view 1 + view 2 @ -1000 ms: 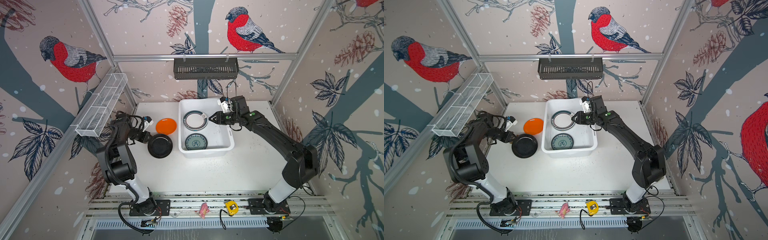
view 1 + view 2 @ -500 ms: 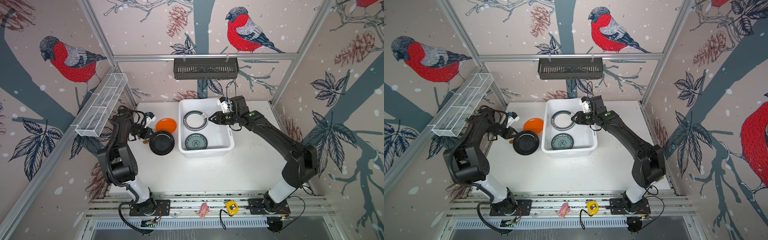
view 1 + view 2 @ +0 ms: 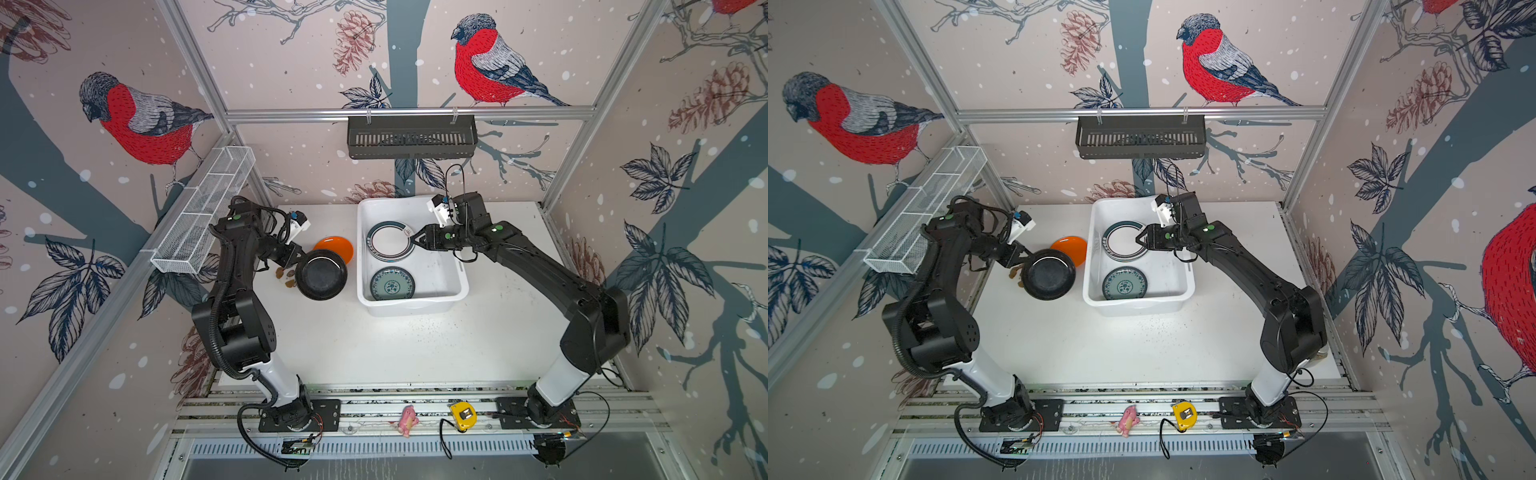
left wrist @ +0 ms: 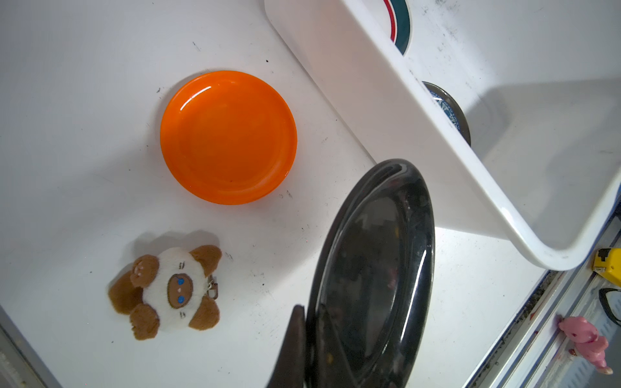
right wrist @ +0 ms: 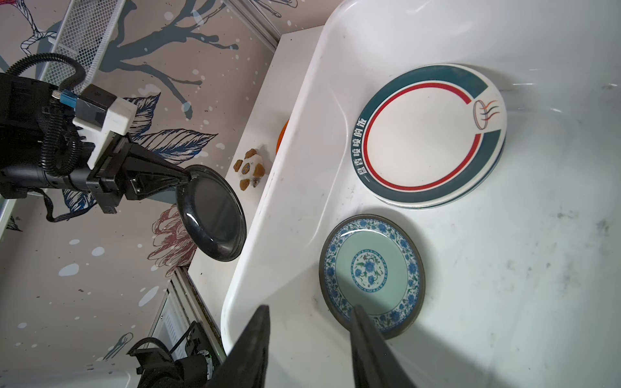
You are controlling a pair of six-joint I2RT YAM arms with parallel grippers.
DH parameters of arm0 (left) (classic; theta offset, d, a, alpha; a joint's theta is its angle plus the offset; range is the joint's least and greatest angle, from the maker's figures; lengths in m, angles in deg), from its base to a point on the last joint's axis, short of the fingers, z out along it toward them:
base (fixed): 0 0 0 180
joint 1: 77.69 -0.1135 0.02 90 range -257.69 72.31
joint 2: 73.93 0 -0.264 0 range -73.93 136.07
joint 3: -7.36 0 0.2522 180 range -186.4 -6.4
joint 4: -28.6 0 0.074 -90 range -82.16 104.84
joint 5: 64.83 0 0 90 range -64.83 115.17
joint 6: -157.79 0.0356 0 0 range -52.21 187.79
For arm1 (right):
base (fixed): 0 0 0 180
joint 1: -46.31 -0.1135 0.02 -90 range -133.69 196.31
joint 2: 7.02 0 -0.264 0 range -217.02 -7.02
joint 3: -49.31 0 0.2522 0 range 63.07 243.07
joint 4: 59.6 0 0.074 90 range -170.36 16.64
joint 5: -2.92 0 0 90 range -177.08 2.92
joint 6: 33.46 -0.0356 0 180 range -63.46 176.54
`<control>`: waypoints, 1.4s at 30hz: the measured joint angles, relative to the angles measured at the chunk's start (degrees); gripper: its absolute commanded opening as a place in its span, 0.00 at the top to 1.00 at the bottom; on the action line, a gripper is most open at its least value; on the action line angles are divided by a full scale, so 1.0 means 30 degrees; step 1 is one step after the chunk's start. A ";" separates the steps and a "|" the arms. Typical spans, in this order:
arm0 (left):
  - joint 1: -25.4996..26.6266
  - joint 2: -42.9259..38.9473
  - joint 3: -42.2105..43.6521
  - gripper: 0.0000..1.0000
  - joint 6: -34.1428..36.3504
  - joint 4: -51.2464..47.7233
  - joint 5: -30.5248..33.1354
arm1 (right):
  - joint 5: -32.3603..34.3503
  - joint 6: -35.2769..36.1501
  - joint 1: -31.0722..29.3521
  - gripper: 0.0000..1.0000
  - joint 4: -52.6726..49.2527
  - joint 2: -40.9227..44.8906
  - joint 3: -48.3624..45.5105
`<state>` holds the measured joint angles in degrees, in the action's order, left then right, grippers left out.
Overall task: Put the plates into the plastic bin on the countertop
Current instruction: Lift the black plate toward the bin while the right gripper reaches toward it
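- The black plate [image 3: 321,274] has risen higher above the countertop [image 3: 374,349] within the last second. A second ago it was already in the air; now it hangs tilted just beside the plastic bin [image 3: 409,306], at the wall facing the left arm.
- The left gripper [image 3: 297,262] has its fingers clamped on the plate's rim, at the edge farthest from the bin. The pick looks made, so carrying it over the wall is probably the step in hand.
- The right gripper [image 3: 417,240] has kept its place over the bin, above the stack of white banded plates [image 3: 390,242]. Its fingers stand apart with nothing between them, a touch wider than before.
- Inside the bin, the teal floral plate [image 3: 392,284] lies flat beside that stack. Both sit toward the wall nearest the black plate.
- The orange plate [image 4: 228,136] still lies on the countertop outside the bin, near that same wall.
- Edges: the bin's rolled rim stands between the black plate and the inside, so the plate's lower edge must clear it.
- Room: the bin floor on the side away from the black plate is bare. The near side is taken — landing there means stacking.
- The right gripper also crowds the air above the banded stack.
- A brown and white plush toy [image 4: 168,292] lies outside the bin, beyond the black plate and off its likely path.
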<state>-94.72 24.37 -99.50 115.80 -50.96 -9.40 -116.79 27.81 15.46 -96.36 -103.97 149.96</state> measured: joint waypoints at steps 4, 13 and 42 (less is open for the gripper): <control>0.0080 0.0044 -0.0831 1.00 0.0080 -0.0648 -0.0015 | -0.0007 0.0000 -0.0393 0.59 0.0211 -0.0255 0.0146; 0.0313 -0.0080 -0.2222 1.00 0.0138 -0.1770 -0.0517 | 0.0313 -0.0379 -0.1574 0.59 0.1413 -0.0284 0.0240; 0.1756 -0.1202 -0.4765 1.00 -0.0022 -0.3708 -0.2776 | 0.0554 -0.0911 -0.5078 0.58 0.4371 -0.3053 0.2849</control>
<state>-89.46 20.76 -113.79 115.74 -62.09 -17.73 -115.13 25.08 0.23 -83.25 -113.13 158.51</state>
